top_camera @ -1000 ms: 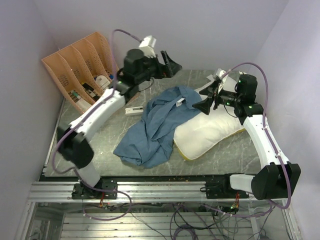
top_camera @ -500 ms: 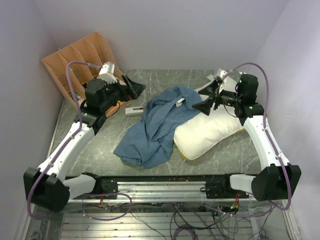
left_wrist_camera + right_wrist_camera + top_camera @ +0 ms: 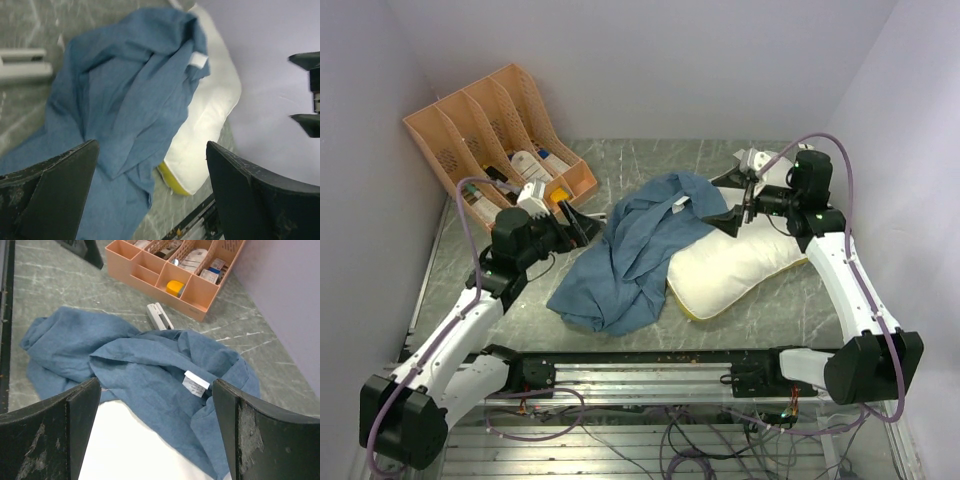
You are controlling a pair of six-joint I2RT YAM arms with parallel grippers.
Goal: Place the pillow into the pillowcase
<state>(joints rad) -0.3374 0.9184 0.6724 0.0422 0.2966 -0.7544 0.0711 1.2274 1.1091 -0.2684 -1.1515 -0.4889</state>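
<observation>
Down the left and right sides of the overhead view, the left arm point(image 3: 455, 328) and right arm point(image 3: 847, 285) are wearing white shells over black joints, each trailing a looping mauve cable point(image 3: 825, 137), with scuffed black wedge fingers point(image 3: 47, 187) showing up close.

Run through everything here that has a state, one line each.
pillow: bare, lying flat, one end under the pillowcase.
pillowcase: crumpled, pillow not inside, partly draped over it.
left tool: open, holding nothing.
right tool: open, holding nothing.
organizer: upright, partly filled.
</observation>
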